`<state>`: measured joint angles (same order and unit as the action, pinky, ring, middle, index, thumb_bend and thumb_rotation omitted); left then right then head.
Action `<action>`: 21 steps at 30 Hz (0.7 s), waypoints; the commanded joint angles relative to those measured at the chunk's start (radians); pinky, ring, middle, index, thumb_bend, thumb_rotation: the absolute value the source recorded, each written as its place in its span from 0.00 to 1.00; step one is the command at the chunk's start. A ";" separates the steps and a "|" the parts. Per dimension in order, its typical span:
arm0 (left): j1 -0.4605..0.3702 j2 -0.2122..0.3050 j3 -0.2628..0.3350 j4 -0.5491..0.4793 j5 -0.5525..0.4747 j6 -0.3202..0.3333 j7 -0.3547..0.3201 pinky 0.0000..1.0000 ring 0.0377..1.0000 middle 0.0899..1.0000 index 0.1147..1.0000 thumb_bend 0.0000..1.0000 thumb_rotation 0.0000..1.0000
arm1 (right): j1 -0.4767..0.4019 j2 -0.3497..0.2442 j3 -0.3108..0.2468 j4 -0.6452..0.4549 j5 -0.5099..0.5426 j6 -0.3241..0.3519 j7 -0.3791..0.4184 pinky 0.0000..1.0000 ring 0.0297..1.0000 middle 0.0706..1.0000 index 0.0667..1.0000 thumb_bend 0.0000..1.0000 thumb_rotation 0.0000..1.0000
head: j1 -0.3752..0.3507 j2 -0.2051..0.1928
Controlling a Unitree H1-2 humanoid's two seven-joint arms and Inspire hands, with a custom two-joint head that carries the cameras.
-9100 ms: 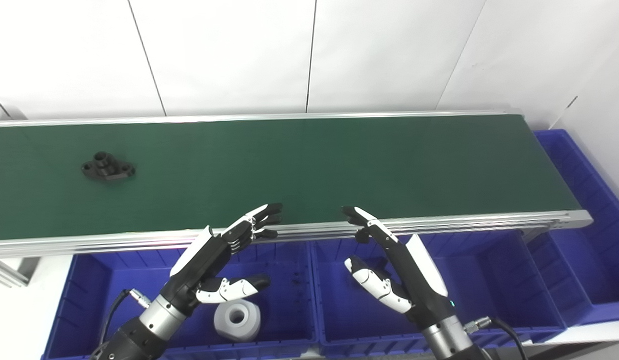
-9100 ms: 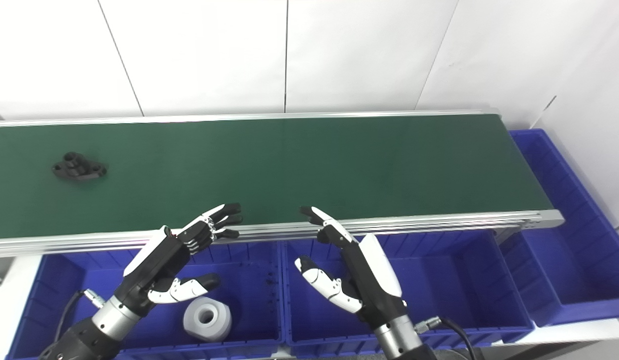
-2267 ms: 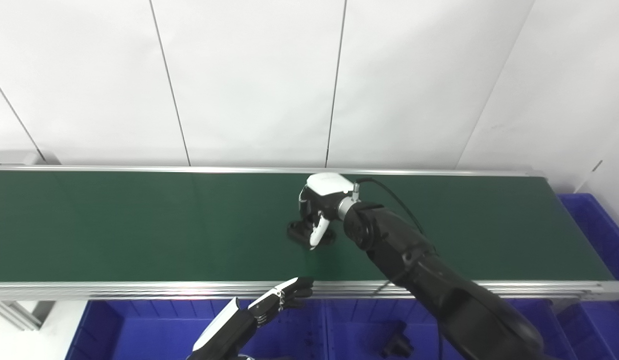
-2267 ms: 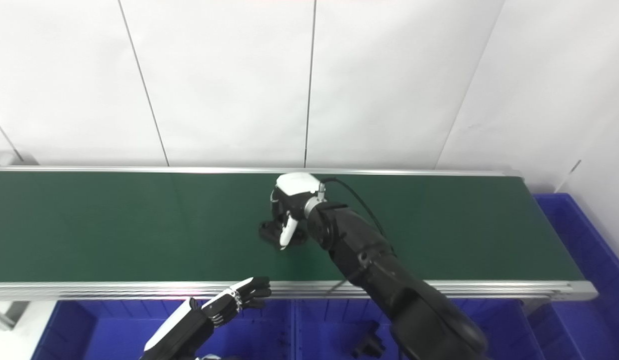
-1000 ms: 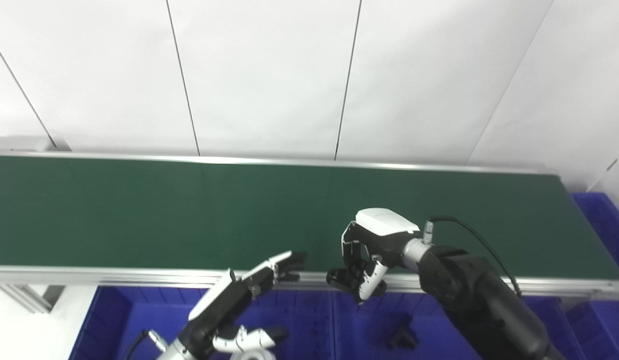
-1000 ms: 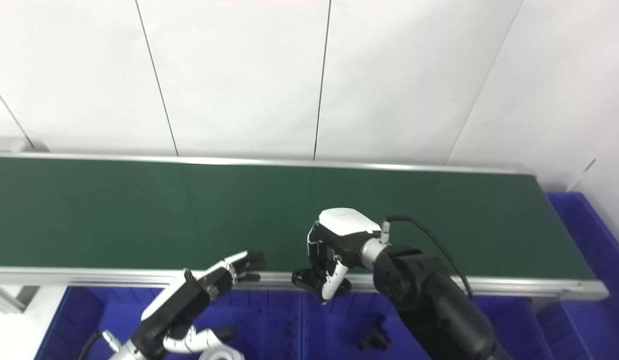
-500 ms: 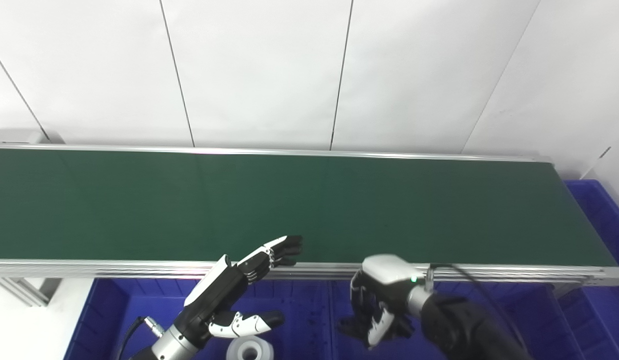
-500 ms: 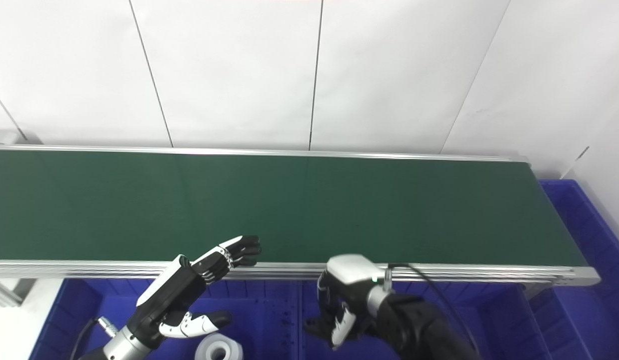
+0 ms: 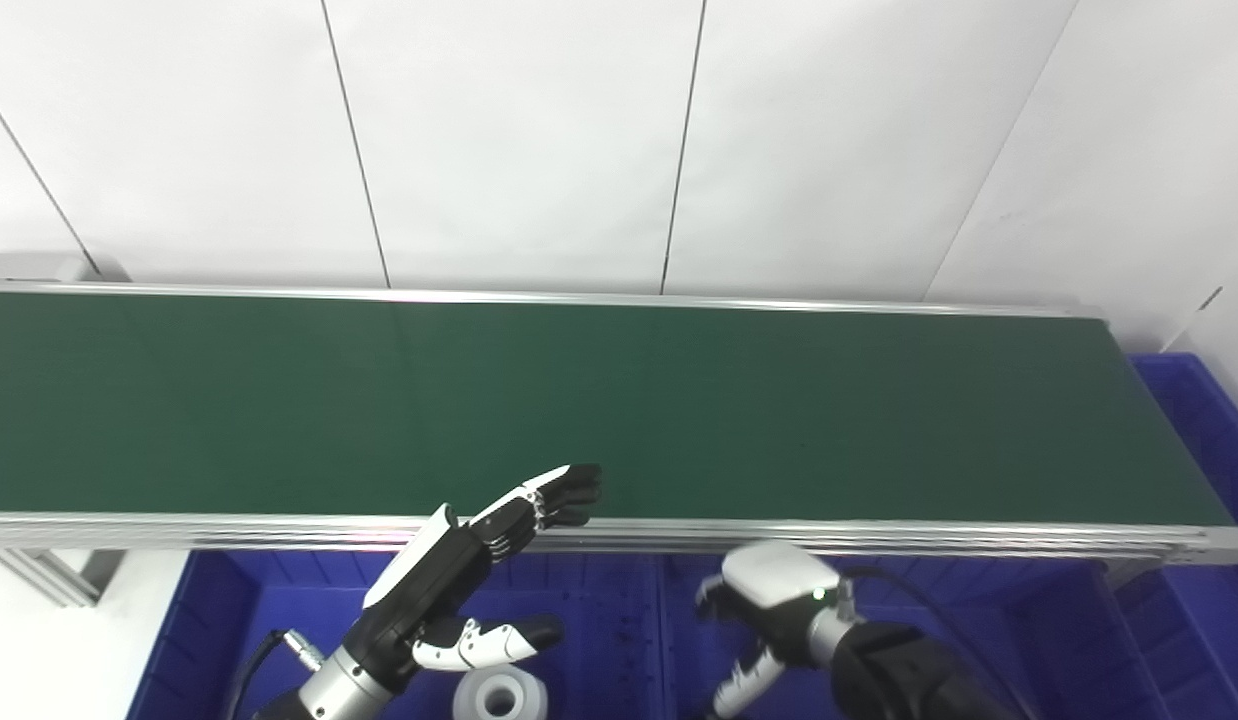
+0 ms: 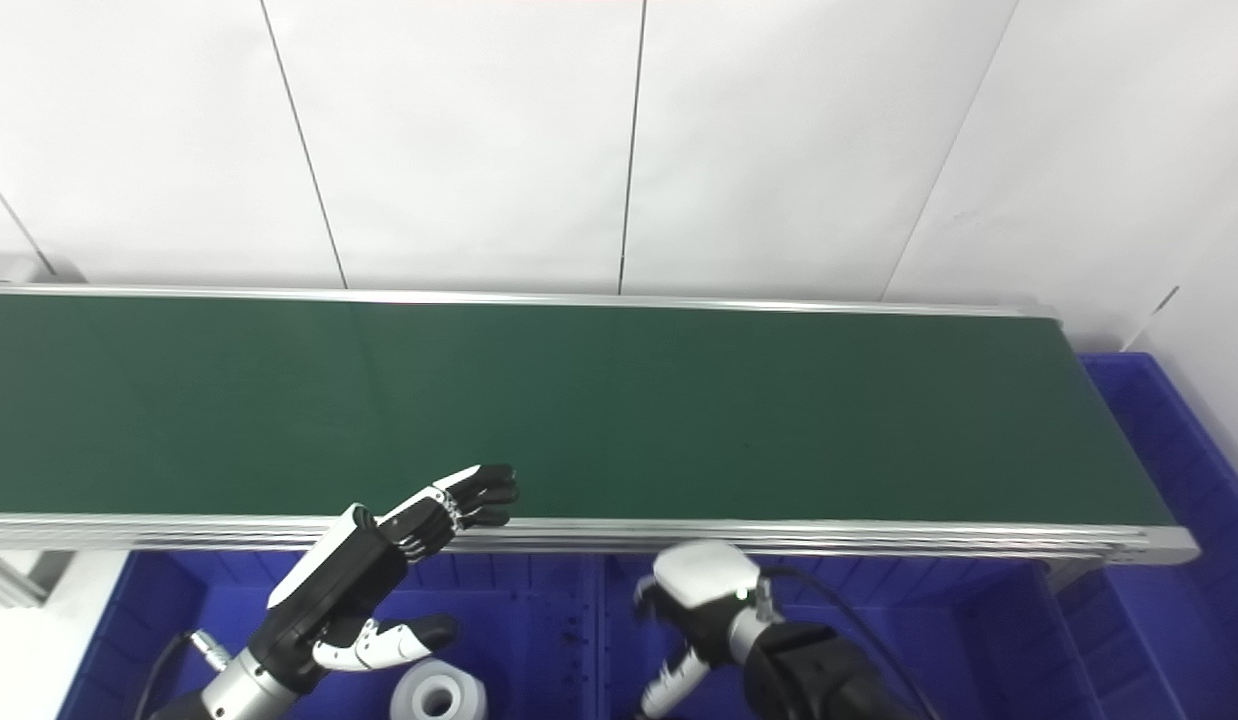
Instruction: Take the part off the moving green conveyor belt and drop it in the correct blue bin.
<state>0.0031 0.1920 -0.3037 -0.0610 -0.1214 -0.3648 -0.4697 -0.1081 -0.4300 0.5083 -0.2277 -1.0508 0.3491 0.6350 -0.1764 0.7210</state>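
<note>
The green conveyor belt (image 9: pixel 579 400) carries no part. My right hand (image 9: pixel 774 625) is low over the middle blue bin (image 9: pixel 999 640), just in front of the belt's near rail. Its fingers and thumb are spread and nothing shows in it. The black part is not in view; the bin floor under the hand is cut off by the picture's edge. My left hand (image 9: pixel 464 580) is open and empty over the left blue bin (image 9: pixel 229 620), with its fingertips at the rail. Both hands also show in the right eye view, left (image 10: pixel 369 590) and right (image 10: pixel 704 605).
A white cylinder with a centre hole (image 9: pixel 497 697) lies in the left bin under my left hand. Another blue bin (image 9: pixel 1214 430) stands past the belt's right end. The aluminium rail (image 9: pixel 279 530) runs along the belt's near side. A white panelled wall is behind.
My right hand carried the black part off the belt, lowered it over the middle bin and has now spread its fingers; the part is gone from it. The left hand stayed put.
</note>
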 commanded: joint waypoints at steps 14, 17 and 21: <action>-0.040 -0.002 0.020 0.085 0.030 -0.046 0.005 0.87 0.91 0.94 0.92 0.52 0.53 | 0.304 0.161 -0.338 -0.312 0.433 -0.166 -0.308 0.69 0.76 0.79 0.78 0.59 0.23 | -0.039 0.030; -0.059 0.001 0.023 0.124 0.065 -0.066 0.011 0.87 0.92 0.94 0.91 0.52 0.55 | 0.377 0.203 -0.374 -0.237 0.574 -0.344 -0.437 0.75 0.82 0.85 0.83 0.51 0.48 | -0.050 0.026; -0.081 0.007 0.026 0.176 0.077 -0.096 0.005 0.86 0.91 0.94 0.90 0.52 0.55 | 0.457 0.259 -0.369 -0.141 0.633 -0.534 -0.560 0.79 0.85 0.88 0.86 0.47 0.69 | -0.051 0.026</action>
<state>-0.0335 0.1914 -0.2909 0.1235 -0.0467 -0.3922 -0.4704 0.3374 -0.1971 0.1455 -0.3646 -0.4645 -0.0186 0.1677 -0.2286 0.7455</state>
